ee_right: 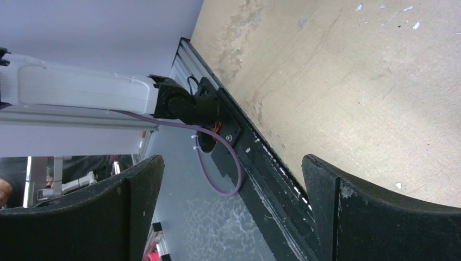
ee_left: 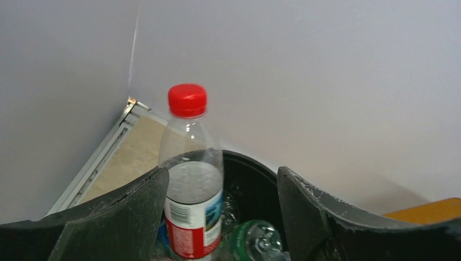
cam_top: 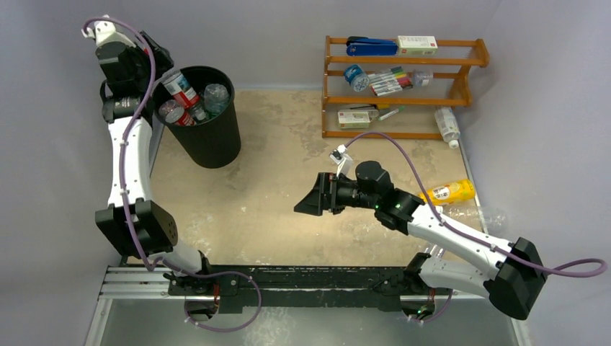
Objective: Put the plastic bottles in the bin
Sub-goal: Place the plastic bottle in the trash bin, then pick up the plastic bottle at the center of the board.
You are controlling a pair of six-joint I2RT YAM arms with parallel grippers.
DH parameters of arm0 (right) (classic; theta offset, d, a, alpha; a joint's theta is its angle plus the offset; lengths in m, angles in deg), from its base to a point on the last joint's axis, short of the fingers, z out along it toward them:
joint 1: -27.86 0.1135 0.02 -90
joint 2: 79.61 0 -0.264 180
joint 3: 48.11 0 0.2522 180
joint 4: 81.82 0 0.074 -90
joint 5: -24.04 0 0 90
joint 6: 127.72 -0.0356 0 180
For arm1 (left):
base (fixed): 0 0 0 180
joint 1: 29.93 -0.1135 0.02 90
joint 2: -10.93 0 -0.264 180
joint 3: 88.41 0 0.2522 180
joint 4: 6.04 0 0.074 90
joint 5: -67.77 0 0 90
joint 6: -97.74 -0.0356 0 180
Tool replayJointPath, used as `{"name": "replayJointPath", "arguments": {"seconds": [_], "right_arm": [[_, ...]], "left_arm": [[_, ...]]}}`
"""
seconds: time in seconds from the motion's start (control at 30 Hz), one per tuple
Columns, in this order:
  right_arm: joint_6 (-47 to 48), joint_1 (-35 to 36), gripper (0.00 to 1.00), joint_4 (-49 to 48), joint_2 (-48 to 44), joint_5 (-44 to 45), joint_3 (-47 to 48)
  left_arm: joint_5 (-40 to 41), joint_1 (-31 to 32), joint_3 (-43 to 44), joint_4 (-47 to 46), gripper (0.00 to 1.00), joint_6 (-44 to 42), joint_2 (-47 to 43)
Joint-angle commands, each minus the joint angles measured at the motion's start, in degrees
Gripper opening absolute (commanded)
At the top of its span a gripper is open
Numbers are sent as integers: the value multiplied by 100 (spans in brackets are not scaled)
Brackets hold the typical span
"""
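The black bin (cam_top: 212,140) stands at the far left with several bottles inside. A clear red-capped bottle (cam_top: 180,90) with a red and white label stands upright in it, its neck above the rim. My left gripper (cam_top: 162,72) hovers at the bin's left rim, open. In the left wrist view the gripper (ee_left: 220,179) has that bottle (ee_left: 190,185) against its left finger, with a wide gap to the right finger. A green bottle (ee_left: 255,242) lies below. My right gripper (cam_top: 310,198) is open and empty over mid-table. A yellow bottle (cam_top: 448,192), a clear one (cam_top: 479,215) and another clear one (cam_top: 447,124) lie at the right.
The orange wooden rack (cam_top: 403,86) with markers and boxes stands at the back right. Grey walls close the table's left, back and right. In the right wrist view my right gripper (ee_right: 232,163) looks down on the table's front rail (ee_right: 255,157) and the left arm's base.
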State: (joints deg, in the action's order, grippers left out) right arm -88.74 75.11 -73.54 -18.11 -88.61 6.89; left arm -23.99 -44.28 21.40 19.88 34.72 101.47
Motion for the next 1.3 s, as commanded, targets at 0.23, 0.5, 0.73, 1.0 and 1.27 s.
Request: {"name": "replayJointPath", "arguments": {"seconds": [0.23,0.5,0.73,1.0,1.27], "right_arm": [[180,13,100,490,-451,318,533],[-37,6,100,1131,-919,1036,378],[-405,13,100,1500,-1592,1535,-222],[-660,-4,100,2464,-1753,1832,-462],[-20,-137,100,3836,-825,2924,1142]], "left_arm": [[-931,-9,700,1172,76,1052,-1229],[-1468,1016,-676,1090,79,1700,-2128],[-1054,2357,-1418,1389,80,1722,-2583],[-838,3085,-2249,1447,82,1931,-3159],[-997,3160,-2523,1817,83,1781,-3537]]}}
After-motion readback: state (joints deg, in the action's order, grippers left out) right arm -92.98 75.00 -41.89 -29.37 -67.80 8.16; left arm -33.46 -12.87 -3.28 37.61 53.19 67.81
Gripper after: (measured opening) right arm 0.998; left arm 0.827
